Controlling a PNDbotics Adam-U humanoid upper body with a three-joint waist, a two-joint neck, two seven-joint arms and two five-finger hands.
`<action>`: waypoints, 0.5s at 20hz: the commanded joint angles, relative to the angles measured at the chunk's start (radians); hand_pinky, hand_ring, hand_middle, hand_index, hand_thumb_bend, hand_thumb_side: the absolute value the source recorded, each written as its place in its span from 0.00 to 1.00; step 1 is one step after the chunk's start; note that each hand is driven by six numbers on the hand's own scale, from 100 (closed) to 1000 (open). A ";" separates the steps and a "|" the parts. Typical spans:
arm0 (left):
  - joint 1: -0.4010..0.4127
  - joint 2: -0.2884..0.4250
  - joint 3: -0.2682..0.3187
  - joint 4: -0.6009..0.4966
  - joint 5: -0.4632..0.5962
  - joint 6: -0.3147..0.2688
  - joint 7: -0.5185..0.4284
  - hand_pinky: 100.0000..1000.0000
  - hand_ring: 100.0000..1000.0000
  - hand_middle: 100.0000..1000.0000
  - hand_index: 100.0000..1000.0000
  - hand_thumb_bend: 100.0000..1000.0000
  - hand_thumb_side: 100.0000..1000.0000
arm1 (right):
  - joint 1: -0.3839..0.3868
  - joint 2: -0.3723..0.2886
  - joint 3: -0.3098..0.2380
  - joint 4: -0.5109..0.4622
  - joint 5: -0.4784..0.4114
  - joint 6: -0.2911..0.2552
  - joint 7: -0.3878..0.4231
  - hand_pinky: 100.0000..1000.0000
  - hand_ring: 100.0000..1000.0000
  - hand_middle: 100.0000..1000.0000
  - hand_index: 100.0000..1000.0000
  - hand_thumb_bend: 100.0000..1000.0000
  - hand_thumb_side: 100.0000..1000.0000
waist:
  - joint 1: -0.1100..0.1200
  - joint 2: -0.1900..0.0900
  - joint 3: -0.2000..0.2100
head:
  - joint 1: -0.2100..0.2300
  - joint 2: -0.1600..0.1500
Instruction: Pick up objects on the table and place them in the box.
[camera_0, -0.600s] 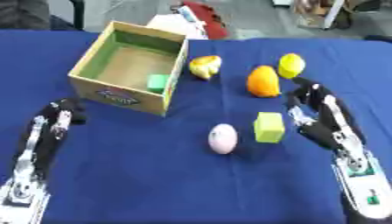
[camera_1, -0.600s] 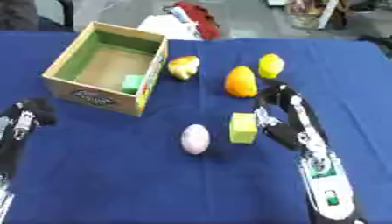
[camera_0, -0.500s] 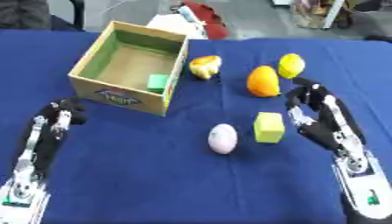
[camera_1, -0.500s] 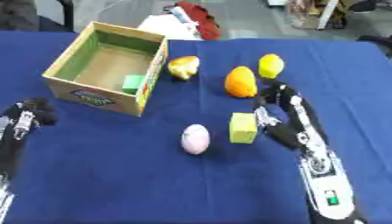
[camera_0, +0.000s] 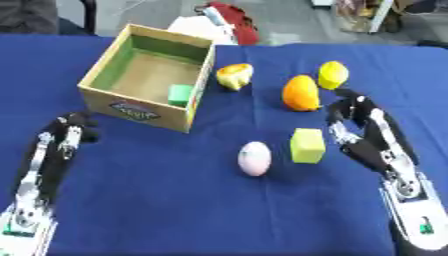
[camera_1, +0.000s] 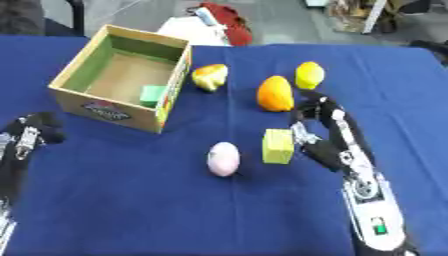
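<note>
Both hands (camera_0: 359, 127) only leftward

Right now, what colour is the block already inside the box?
Green; the block lies against the box's near-right wall, clearest in the left eye view.

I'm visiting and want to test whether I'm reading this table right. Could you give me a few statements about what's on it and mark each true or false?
1. The cardboard box already holds a green block. True.
2. The pink egg lies inside the box. False: it lies on the blue tablecloth, outside the box.
3. The right hand is beside the yellow-green cube, not holding it. True.
4. The left hand is carrying the orange. False: it holds nothing; the orange sits on the cloth.
5. The lemon lies beyond the orange. True.
</note>
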 joint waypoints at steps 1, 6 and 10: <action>-0.005 0.008 0.000 -0.016 0.000 0.000 0.001 0.62 0.55 0.55 0.73 0.00 0.73 | -0.008 -0.008 0.000 -0.015 -0.003 -0.002 0.004 0.73 0.55 0.57 0.84 0.00 0.36 | 0.008 -0.024 -0.001 | 0.000 -0.011; -0.004 0.008 -0.001 -0.015 0.000 0.000 -0.001 0.62 0.55 0.55 0.73 0.00 0.73 | -0.014 -0.041 0.008 -0.006 0.007 -0.009 0.041 0.74 0.57 0.60 0.87 0.00 0.33 | 0.007 -0.026 0.003 | -0.004 -0.008; -0.002 0.010 -0.004 -0.014 0.000 0.000 -0.004 0.63 0.54 0.55 0.73 0.00 0.73 | -0.037 -0.107 0.023 0.011 0.014 -0.031 0.082 0.75 0.61 0.64 0.90 0.00 0.28 | 0.005 -0.029 0.007 | -0.008 -0.004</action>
